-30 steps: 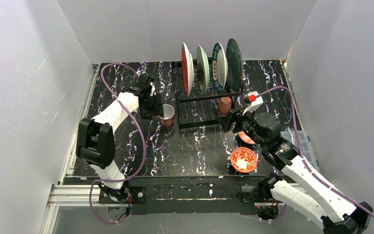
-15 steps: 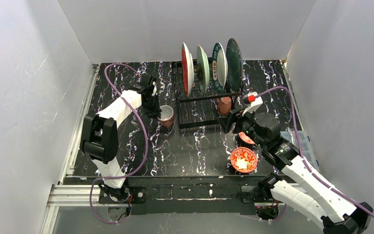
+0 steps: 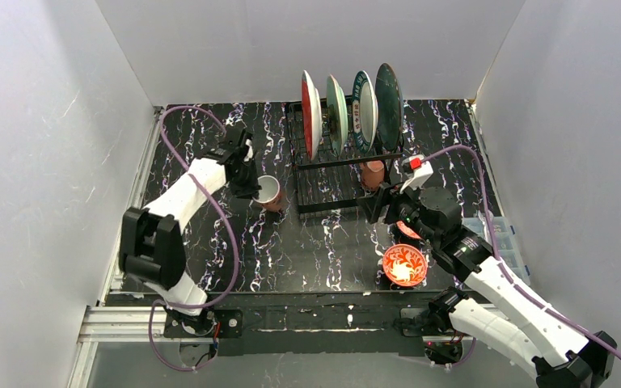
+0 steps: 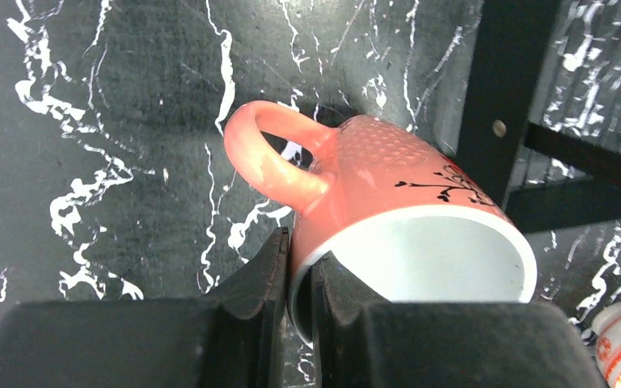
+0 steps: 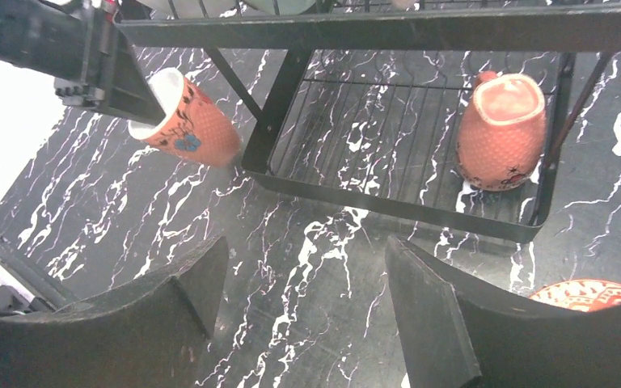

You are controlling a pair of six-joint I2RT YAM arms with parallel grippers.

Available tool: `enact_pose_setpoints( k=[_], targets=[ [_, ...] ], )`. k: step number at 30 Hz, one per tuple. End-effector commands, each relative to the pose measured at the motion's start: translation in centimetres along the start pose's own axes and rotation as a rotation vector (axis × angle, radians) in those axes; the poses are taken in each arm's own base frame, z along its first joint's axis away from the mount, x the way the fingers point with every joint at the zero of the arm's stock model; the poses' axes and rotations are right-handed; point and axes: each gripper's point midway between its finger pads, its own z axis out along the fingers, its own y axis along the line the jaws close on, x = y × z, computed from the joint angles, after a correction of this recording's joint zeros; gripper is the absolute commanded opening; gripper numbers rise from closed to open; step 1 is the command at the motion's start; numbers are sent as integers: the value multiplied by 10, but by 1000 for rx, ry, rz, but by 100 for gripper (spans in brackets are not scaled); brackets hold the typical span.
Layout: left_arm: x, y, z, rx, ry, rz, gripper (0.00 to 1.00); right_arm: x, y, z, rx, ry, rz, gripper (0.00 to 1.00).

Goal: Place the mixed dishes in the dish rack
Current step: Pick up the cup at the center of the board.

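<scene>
- Counting four plates as loaded: seeing the red plate (image 3: 310, 113), the pale green plate (image 3: 336, 109), the white plate (image 3: 363, 105) and the dark teal plate (image 3: 389, 95) standing on edge, side by side, in the upright slots at the far end of the dish rack (image 3: 333, 207).
- Counting one mug as loaded too: finding the first mug (image 5: 501, 129) sitting mouth-down on the grid base, in the rack's near right corner.
- Working on the second mug (image 4: 388, 218) at this moment: clenching the left gripper (image 4: 297, 283) on its rim just beside the handle, one finger inside the white wall and one outside.
- Holding that mug tilted, mouth toward the wrist, just outside the rack's near left corner, over the marbled table (image 3: 210, 129); not being able to tell whether its base is touching the table.
- Judging this mug as grasped but not yet over the grid.
- Hovering the right gripper (image 5: 299, 299) released and spread wide, grasping nothing, high over the table just in front of the rack's near rail.
- Leaving both bowls outside the rack: seeing the near bowl (image 3: 404, 264) on the table at the near right, and the far bowl (image 3: 408, 229) just behind it, partly hidden under the right arm.
- Judging the job as well past halfway: five of eight pieces racked, a sixth in the grasp, two waiting.
- Expecting, as a guess only, to be needing a lift over the left rail for the mug, then a pick for each bowl by the nearer right arm.
</scene>
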Motion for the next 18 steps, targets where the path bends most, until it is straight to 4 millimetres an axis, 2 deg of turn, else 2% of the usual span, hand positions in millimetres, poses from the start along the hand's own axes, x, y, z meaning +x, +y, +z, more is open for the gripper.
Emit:
enact_pose_setpoints(
  k=[1, 5, 10, 14, 18],
  targets=[
    [-13, -8, -50, 74, -163, -8, 0, -5, 13, 5, -62, -28, 78, 80],
    [-4, -7, -66, 115, -206, -8, 0, -6, 28, 7, -141, -35, 128, 83],
    [7, -14, -87, 207, -264, 7, 0, 5, 42, 8, -227, -13, 187, 86],
    [16, -21, -104, 299, -319, 23, 0, 4, 60, 5, -326, -13, 285, 96],
    [23, -30, -120, 390, -372, 46, 0, 6, 75, 3, -417, -19, 398, 98]
  ],
)
